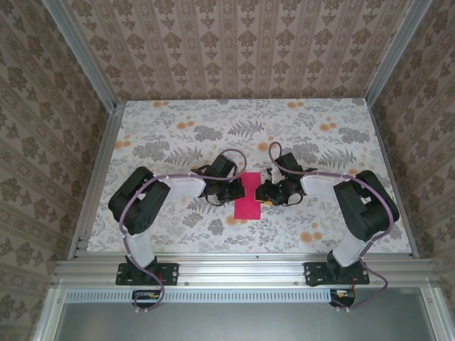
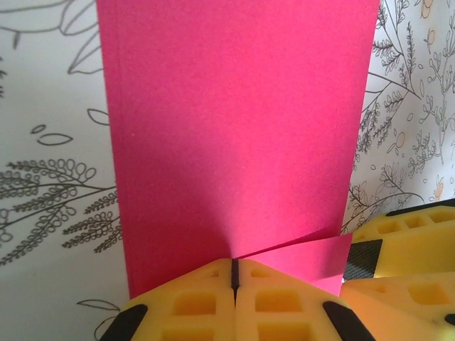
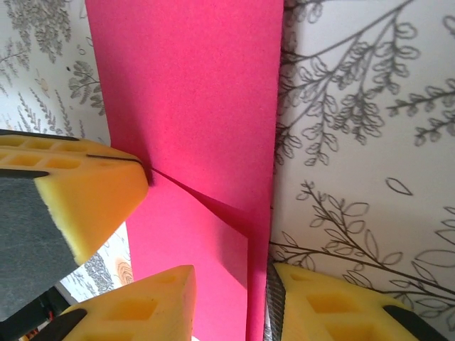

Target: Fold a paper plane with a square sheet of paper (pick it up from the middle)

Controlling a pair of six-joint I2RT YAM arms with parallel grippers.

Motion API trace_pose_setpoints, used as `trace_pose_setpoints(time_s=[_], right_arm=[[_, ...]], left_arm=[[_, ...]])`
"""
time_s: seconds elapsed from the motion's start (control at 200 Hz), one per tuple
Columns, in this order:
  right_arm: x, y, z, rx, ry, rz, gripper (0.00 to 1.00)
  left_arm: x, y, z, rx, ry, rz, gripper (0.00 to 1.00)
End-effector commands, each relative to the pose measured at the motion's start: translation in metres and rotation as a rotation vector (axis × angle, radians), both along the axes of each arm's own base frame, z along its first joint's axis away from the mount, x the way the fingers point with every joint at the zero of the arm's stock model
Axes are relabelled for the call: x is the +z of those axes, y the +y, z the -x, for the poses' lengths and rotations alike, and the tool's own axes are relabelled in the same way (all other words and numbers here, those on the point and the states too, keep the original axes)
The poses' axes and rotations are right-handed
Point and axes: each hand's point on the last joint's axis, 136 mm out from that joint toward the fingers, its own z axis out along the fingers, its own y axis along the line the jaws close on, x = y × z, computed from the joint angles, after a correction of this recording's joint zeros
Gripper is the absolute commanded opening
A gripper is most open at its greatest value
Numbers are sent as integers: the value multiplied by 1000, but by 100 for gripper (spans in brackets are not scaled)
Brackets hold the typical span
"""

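The left hand (image 2: 234,273) has its fingers together, seemingly nipping the paper near the middle of its width. The folded pink oblong spreads flat straight ahead of it. Seen from above, the paper's long axis runs crosswise to both hands, which face each other across it and are about equally near. A loose flap (image 2: 306,257) rises from the left fingertips toward the right hand (image 3: 234,273). That hand's fingers stand apart, straddling the paper's corner and opposite edge. I judge the next move to be closing on that flap. The worktop (image 1: 178,135) offers open room beyond both short ends, and its rails are well apart from the hands.
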Motion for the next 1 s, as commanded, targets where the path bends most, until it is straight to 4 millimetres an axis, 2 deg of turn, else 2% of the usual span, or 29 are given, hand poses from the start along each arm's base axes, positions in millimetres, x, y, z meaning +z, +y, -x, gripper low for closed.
trace_pose_setpoints(time_s=[0.0, 0.22, 0.455, 0.585, 0.735, 0.83, 0.88, 0.995], right_arm=[[7, 9, -2, 3, -1, -46, 34], [7, 13, -2, -1, 1, -81, 34], [-1, 16, 4, 14, 24, -106, 33], [-2, 19, 6, 29, 24, -134, 29], [2, 20, 6, 40, 13, -149, 15], [14, 20, 4, 40, -12, -153, 8], [24, 19, 3, 45, -34, -144, 6], [46, 1, 5, 52, -76, -36, 4]], left_arm=[[-5, 1, 4, -18, 11, -30, 6], [-4, 1, 4, -13, 8, -30, 6], [-2, 1, 3, -10, 0, -26, 6], [-2, 2, 3, -4, 2, -27, 6], [1, 1, 2, 0, -1, -17, 6], [11, -1, 0, 7, -19, 5, 6], [23, -2, -2, 13, -41, 23, 8], [53, 9, -10, 57, -132, 20, 11]])
